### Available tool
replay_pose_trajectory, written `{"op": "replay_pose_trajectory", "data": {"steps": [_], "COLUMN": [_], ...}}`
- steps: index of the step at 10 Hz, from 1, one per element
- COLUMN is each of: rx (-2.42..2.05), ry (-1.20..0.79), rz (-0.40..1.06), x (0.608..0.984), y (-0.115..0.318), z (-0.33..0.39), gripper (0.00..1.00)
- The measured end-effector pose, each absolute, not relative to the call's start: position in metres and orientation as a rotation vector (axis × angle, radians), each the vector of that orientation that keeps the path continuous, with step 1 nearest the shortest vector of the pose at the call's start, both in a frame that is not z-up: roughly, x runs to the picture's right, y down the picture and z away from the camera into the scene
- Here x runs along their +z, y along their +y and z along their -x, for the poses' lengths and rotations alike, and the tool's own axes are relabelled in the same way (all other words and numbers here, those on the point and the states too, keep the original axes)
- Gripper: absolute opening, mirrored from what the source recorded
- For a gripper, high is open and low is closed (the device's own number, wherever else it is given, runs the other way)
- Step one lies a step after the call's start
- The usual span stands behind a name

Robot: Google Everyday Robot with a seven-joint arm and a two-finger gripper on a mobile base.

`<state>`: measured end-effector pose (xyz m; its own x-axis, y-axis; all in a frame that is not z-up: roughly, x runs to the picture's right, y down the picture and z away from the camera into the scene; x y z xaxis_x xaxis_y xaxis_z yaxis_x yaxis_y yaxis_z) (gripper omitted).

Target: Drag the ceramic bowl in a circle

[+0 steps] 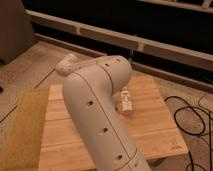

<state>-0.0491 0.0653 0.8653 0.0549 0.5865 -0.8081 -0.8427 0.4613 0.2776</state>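
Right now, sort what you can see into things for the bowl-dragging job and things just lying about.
For the job:
- robot arm, filling the middle of the view
- ceramic bowl: not visible
- gripper: not in view

Lying about:
- white rectangular object on the wooden table, right of the arm
- black cables on the floor
- yellowish mat along the table's left side

Arm (95, 120): smooth off-white plastic shell, slight sheen (small round holes along it). Table (155, 125): pale planked wood, matt. Mat (22, 127) at left: coarse yellowish weave. Floor (35, 65): speckled, rough. Gripper out of view.
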Motion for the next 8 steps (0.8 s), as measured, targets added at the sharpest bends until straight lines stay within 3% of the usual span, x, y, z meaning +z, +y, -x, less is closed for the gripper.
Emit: {"op": "replay_pose_trajectory", "data": {"steps": [8], "rx": [1.147], "ry": [0.831], "rz": [0.334], "x": [0.866], "y": [0.04], "z": [0.089], "gripper": [0.77]}}
